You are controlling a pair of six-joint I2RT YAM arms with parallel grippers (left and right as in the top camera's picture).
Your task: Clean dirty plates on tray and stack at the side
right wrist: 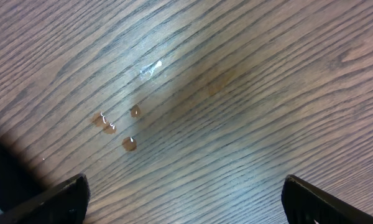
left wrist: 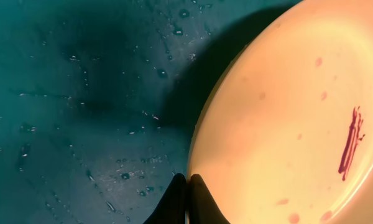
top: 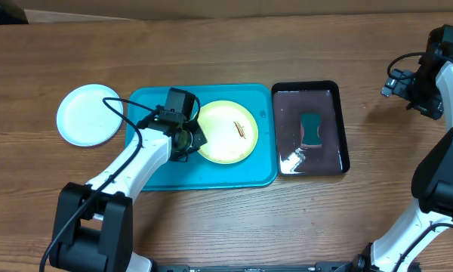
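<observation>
Smeared yellow plate [top: 226,132] on tray [top: 211,175]
Shows left claw [left wrist: 186,186] clamped on its rim; finds right claw [right wrist: 183,199] spread open over table [right wrist: 236,93]; notes white plate [top: 87,115] beside tray.

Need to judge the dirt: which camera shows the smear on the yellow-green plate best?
The left wrist view: close up, the smear is a clear dark streak on the plate, with small spots around. Overhead shows the whole plate on the tray, the smear tiny. The right wrist view shows table, no plate.

the table [top: 211,53] is showing grained wood. the tray [top: 234,174] and plate [top: 220,143] are looking like smooth plastic, the black tray [top: 328,113] glossy.
</observation>
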